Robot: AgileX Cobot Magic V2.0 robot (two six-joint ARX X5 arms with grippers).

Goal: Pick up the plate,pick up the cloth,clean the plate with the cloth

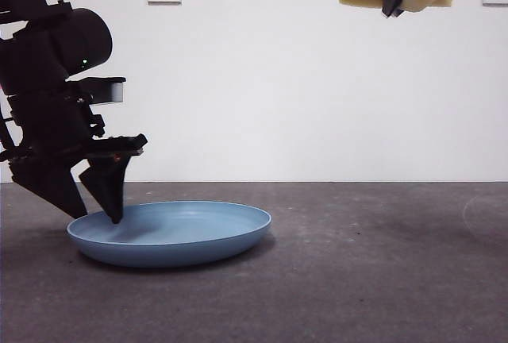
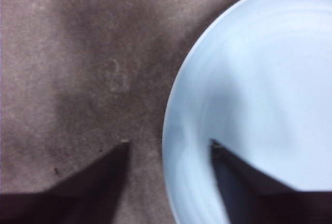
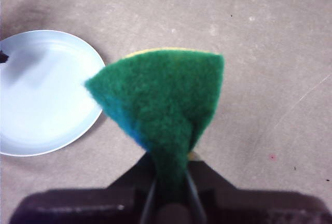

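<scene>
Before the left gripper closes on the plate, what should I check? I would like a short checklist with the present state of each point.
1. Left gripper open: ok, its jaws stand apart.
2. Jaws astride the plate rim: ok, in the left wrist view one jaw is over the table, the other over the plate.
3. Jaw low enough to grip the rim: cannot tell; in the front view the tip looks to be at the rim.
4. Plate flat on the table: ok.
5. Sponge held by the right gripper: ok, jaws shut on it, foam pinched.
6. Sponge clear of the plate: ok, it hangs high and off to the side.
</scene>
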